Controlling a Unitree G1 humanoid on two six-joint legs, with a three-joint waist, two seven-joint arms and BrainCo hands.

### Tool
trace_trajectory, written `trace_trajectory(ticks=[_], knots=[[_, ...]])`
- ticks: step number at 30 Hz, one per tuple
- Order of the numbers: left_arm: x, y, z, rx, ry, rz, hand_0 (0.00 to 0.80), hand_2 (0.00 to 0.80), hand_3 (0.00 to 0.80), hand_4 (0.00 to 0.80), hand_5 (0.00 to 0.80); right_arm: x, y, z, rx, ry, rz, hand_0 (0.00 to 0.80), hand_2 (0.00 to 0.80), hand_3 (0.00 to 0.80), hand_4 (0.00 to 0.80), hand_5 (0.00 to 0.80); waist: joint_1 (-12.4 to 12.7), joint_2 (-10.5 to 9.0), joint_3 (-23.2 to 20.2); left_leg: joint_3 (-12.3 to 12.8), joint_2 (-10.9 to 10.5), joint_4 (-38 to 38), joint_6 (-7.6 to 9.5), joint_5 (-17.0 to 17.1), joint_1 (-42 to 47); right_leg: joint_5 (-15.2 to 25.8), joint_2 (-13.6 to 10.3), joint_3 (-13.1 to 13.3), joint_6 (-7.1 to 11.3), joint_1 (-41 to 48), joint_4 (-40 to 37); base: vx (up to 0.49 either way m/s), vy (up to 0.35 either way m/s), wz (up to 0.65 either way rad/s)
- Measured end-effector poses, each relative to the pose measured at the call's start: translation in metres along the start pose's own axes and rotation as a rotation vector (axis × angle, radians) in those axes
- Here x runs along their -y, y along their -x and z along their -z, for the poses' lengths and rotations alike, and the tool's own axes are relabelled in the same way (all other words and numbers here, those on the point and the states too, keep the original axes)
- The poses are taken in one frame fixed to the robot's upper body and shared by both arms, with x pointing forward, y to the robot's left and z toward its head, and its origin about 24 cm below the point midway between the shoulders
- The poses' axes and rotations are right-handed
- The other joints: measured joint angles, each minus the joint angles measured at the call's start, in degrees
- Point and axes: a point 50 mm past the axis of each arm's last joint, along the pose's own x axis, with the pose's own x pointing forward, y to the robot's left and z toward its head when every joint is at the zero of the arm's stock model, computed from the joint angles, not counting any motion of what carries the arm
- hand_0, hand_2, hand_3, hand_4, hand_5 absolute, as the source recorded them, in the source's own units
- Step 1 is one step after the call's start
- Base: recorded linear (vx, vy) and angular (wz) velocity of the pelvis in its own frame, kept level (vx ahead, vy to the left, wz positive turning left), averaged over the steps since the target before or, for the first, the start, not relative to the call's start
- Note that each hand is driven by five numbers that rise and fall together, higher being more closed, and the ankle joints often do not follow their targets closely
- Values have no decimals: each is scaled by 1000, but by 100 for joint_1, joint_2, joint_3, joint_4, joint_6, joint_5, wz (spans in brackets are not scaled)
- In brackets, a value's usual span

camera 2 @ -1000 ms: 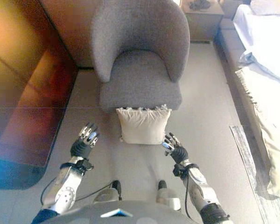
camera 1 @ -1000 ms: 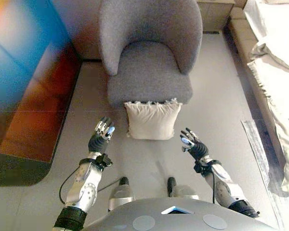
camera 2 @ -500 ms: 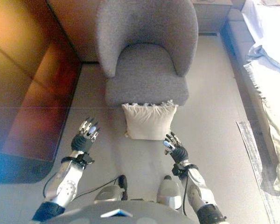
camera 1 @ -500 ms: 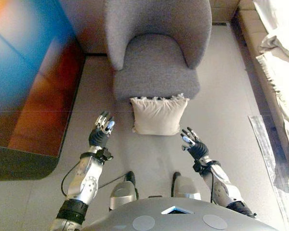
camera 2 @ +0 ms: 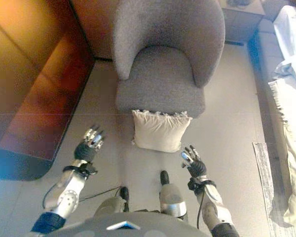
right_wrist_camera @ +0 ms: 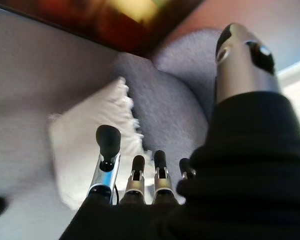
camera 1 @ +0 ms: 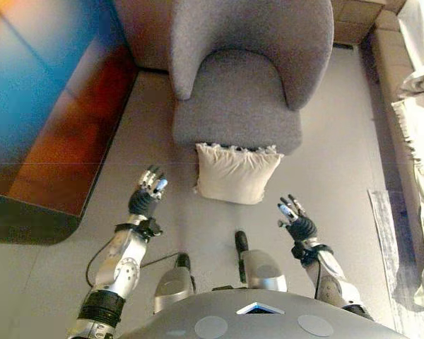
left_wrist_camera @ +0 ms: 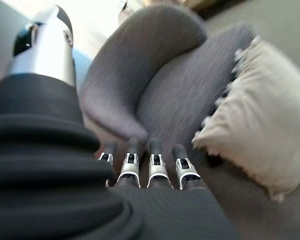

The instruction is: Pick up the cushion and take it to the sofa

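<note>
The cream cushion stood on the floor against the grey armchair, judged light, soft and compressible, best squeezed at both sides; left hand and right hand hung open, empty, well apart.

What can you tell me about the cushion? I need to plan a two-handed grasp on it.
The cushion is a cream, roughly square pillow of soft-looking fabric with a frilly fringe along its top edge. It stands on the grey floor, leaning back against the front of the grey armchair. Neither hand touches it: the left hand and right hand hang open on either side, short of it.
</note>
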Motion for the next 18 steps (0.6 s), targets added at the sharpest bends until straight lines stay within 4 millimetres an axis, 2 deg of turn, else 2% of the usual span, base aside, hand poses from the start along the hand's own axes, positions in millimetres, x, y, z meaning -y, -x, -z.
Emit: trace_trajectory(ticks=[1,2,5,6,7,8,9,10,11,12,13,15,18], knots=[[0,-2,-6,20,-7,4,0,0,0,0,0,-3,-3,-2,5,-2,-12,0,0,0,0,0,26,-54,91,-15,-31,-161,26,32,180,-133,-54,-12,136,-358,741,423,-100,-5],[-5,0,-6,22,-9,-13,0,0,0,0,0,-5,-3,0,1,-7,-25,0,0,0,0,0,37,-60,56,-26,5,-212,17,22,192,-251,-67,-16,229,-637,896,512,-128,-5],[-17,9,-7,14,-23,-59,0,0,0,0,0,-15,-5,2,3,-29,-64,0,0,0,0,0,67,-203,1,67,56,-223,-112,-169,378,-29,-157,-111,336,-926,221,506,-138,-6],[-21,13,-5,5,-20,-79,0,0,0,0,0,-18,-5,3,0,-30,-74,0,0,0,0,0,54,-179,-32,174,125,-219,-195,-282,528,37,-159,-183,277,-913,159,517,-168,-21],[-25,20,1,-16,-11,-103,0,0,0,0,0,-17,-3,6,-19,-24,-75,0,0,0,0,0,28,-41,-144,373,326,-246,-353,-412,702,109,-11,-284,164,-853,169,397,-147,-21],[-26,26,7,-37,-1,-117,0,0,0,0,0,-13,1,10,-40,-12,-66,0,0,0,0,0,4,168,-318,451,564,-227,-585,-476,848,260,242,-370,10,-764,143,394,-158,-14],[-26,28,8,-40,3,-119,0,0,0,0,0,-11,3,12,-56,-11,-59,0,0,0,0,0,24,289,-440,443,693,-19,-735,-537,917,360,427,-354,-278,-660,131,414,-160,-13],[-25,26,6,-31,8,-114,0,0,0,0,0,-11,2,13,-61,-12,-64,0,0,0,0,0,41,284,-474,429,767,539,-768,-515,715,270,513,-347,-552,-593,137,413,-157,-26],[-22,24,4,-17,16,-103,0,0,0,0,0,-13,0,10,-53,-8,-81,0,0,0,0,0,100,273,-502,401,813,1387,-834,-345,346,186,546,-284,-664,-541,93,335,-121,-45],[-18,20,4,-7,27,-94,0,0,0,0,0,-13,-1,8,-49,-3,-85,0,0,0,0,0,133,245,-523,288,828,2218,-815,-19,-55,190,550,-162,-759,-480,16,309,-78,-59],[-13,15,3,3,39,-83,0,0,0,0,0,-15,-4,5,-42,12,-95,0,0,0,0,0,207,182,-503,237,834,2927,-721,369,-453,184,549,-90,-828,-357,-98,291,-27,-43],[1,4,0,19,45,-37,0,0,0,0,0,-17,-9,-1,-30,31,-109,0,0,0,0,0,187,38,-466,282,879,3683,-598,463,-1012,116,500,-83,-922,60,-417,274,38,-15],[5,-1,-8,59,48,-21,0,0,0,0,0,-19,-10,-2,-28,41,-124,0,0,0,0,0,227,-99,-498,216,858,2923,-593,464,-1271,72,616,-10,-1031,539,-776,264,101,-24]])
